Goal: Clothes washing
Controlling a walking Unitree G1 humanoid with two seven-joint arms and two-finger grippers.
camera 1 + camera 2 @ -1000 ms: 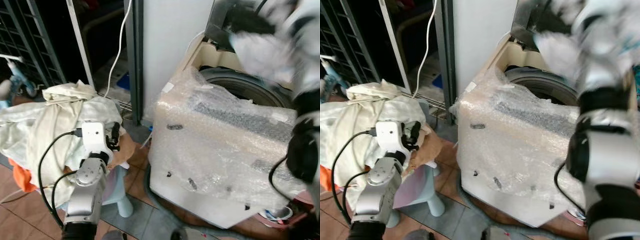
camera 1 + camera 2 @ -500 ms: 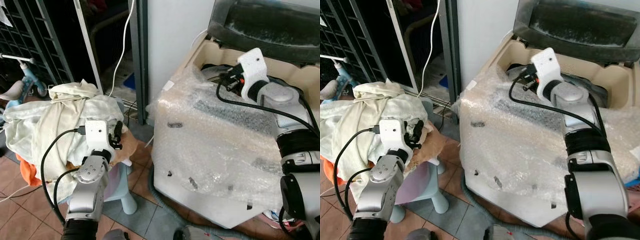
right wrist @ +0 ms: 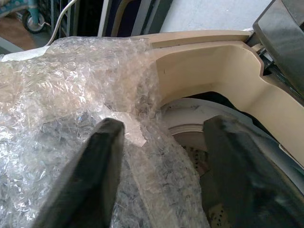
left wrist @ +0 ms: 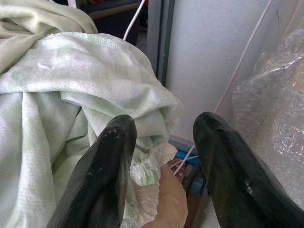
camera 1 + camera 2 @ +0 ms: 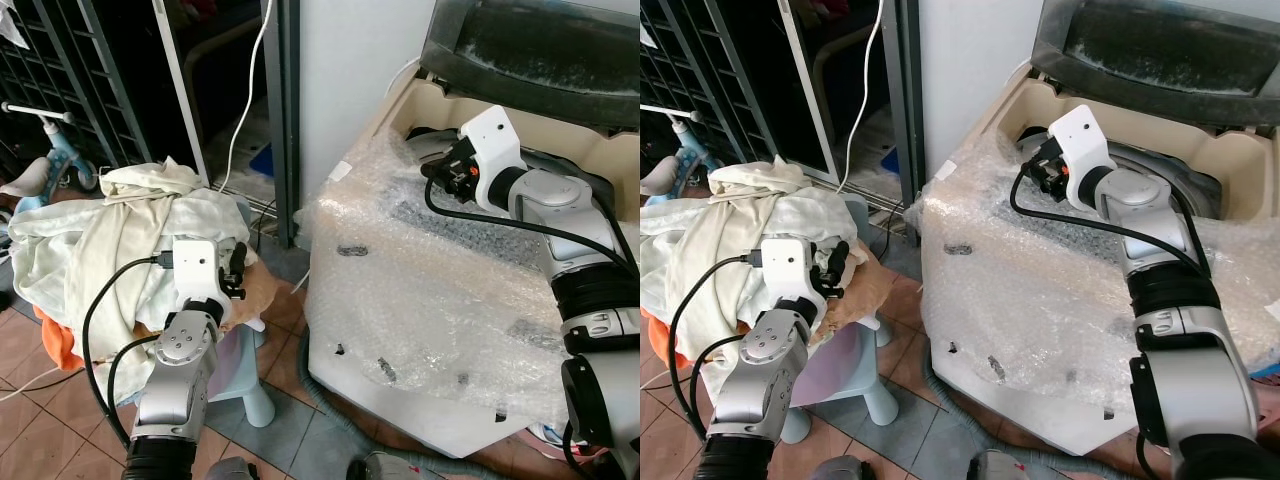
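A cream top-loading washing machine wrapped in bubble wrap stands at the right, its dark lid raised. My right gripper hovers over the front left rim of the drum opening, open and holding nothing. A heap of pale green and cream clothes lies on a small stool at the left. My left gripper is open beside the heap's right edge, its fingers just over the pale cloth and an orange-brown piece.
A dark doorway with a metal frame and a white cable lies between heap and washer. A child's bike stands far left by a black grille. A grey hose runs on the tiled floor under the washer.
My right arm came down from high in front of the camera to the washer's rim, then drew slightly left. The left arm has stayed by the heap. The camera shifted a little.
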